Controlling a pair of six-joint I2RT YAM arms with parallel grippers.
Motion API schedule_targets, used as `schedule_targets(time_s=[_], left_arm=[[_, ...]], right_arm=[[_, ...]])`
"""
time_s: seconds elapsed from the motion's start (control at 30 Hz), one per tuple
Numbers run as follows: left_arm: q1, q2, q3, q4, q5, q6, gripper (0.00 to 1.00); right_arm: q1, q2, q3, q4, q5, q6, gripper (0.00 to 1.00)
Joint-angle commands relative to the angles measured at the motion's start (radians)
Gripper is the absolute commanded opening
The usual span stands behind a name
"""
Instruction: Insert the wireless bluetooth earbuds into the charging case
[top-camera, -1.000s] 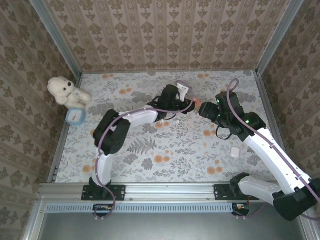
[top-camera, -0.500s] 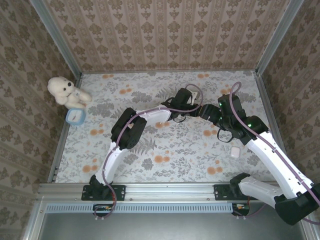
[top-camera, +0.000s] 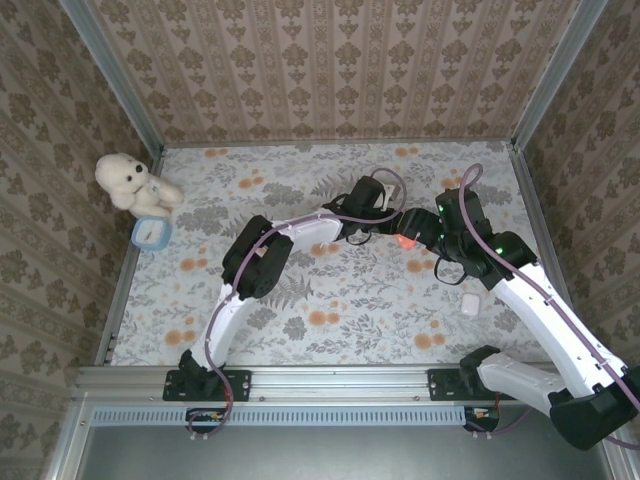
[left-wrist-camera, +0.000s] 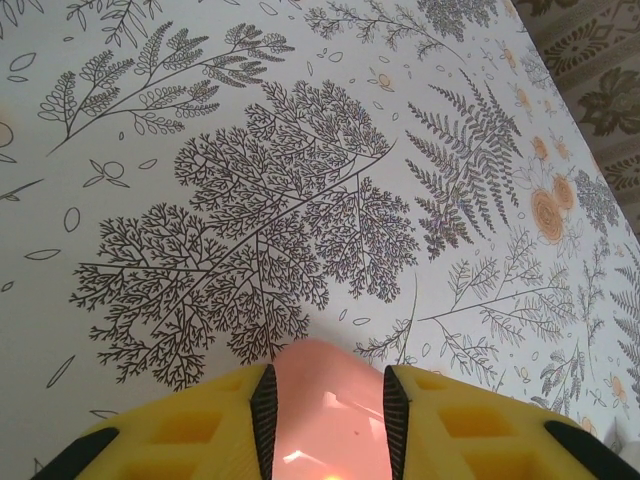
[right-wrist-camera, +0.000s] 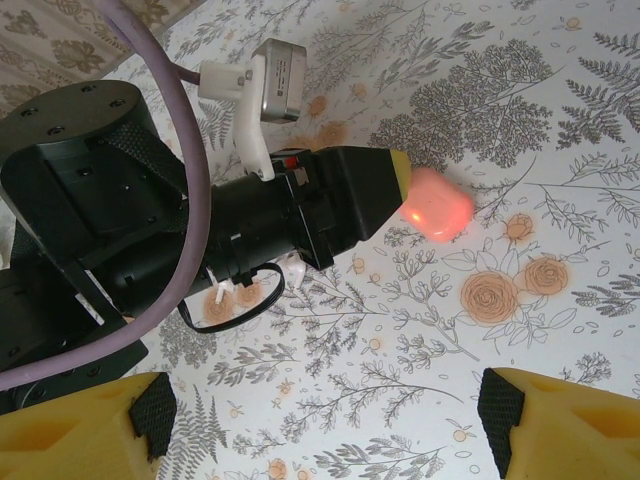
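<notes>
An orange-red charging case (left-wrist-camera: 325, 410) sits between my left gripper's (left-wrist-camera: 325, 405) black pads, which flank both its sides; whether they still press it is unclear. In the right wrist view the same case (right-wrist-camera: 437, 203) sticks out past the left gripper's yellow fingertip (right-wrist-camera: 400, 168), just above the floral table. From above, the case (top-camera: 407, 241) lies between the left gripper (top-camera: 392, 222) and the right gripper (top-camera: 420, 228). My right gripper (right-wrist-camera: 328, 410) hovers open and empty, with the case ahead of it. A tiny white piece (right-wrist-camera: 296, 268), possibly an earbud, lies beneath the left arm.
A white case (top-camera: 470, 303) lies on the table beside the right arm. A white teddy bear (top-camera: 125, 180) and a small blue-rimmed clock (top-camera: 149, 231) stand at the far left. Metal rails and patterned walls bound the table (top-camera: 330, 290).
The left arm swung right toward the right gripper. Its jaws have parted a little, and the orange-red case now shows lower, below the two grippers. The right gripper barely moved.
</notes>
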Motion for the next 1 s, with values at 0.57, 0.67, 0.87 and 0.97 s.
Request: schedule_targets(time_s=[0.57,0.67,0.87,0.97], left_arm=[[0.287,-0.746,-0.353,-0.102,-0.123,0.294,0.73],[0.349,-0.872,-0.433,-0.135,-0.184,0.338,1.0],[0.452,-1.051,-0.609,-0.136,-0.363,0.358,1.0],[0.485,-1.126,-0.698,-0.109,-0.462,0.339,1.0]], right_arm=[[-0.009,0.028,0.051,0.039,0.058,-0.07,1.0],[-0.007,0.075,0.051,0.042,0.103,-0.08,1.0],[-0.008,0.152,0.067,0.062,0.157,-0.128,1.0],[-0.016,0.172,0.075,0.049,0.187,-0.148,1.0]])
